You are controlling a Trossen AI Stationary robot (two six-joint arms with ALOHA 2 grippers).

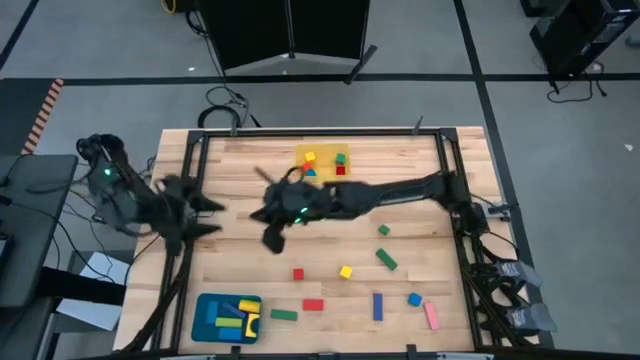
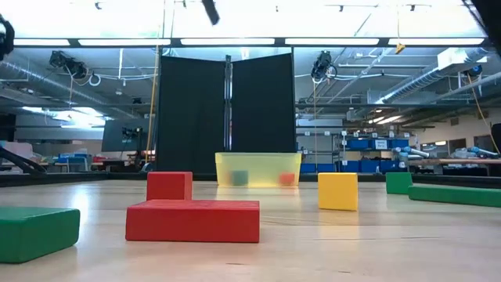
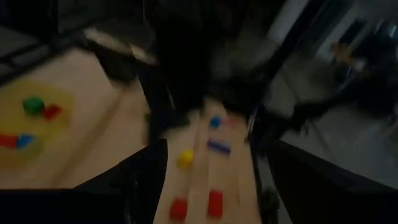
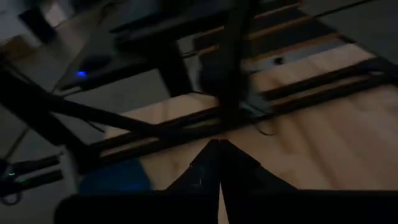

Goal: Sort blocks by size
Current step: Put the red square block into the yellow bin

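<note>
Loose blocks lie on the near half of the wooden table: a red cube [image 1: 298,273], a yellow cube [image 1: 346,271], green bars [image 1: 386,259] [image 1: 284,314], a red bar [image 1: 313,304], a blue bar [image 1: 378,306], a blue cube [image 1: 414,299] and a pink bar [image 1: 431,316]. The low view shows the red bar [image 2: 193,220] and the yellow cube [image 2: 337,191] resting flat. My left gripper [image 1: 213,216] [image 3: 214,162] is open and empty over the table's left edge. My right gripper [image 1: 272,238] [image 4: 219,149] is shut and empty, above the table left of centre.
A translucent yellow tray [image 1: 300,152] at the far middle holds several small blocks. A teal tray [image 1: 203,305] at the near left corner holds a few bars. A black frame runs along the table's left, right and far edges. My right arm stretches across the table's middle.
</note>
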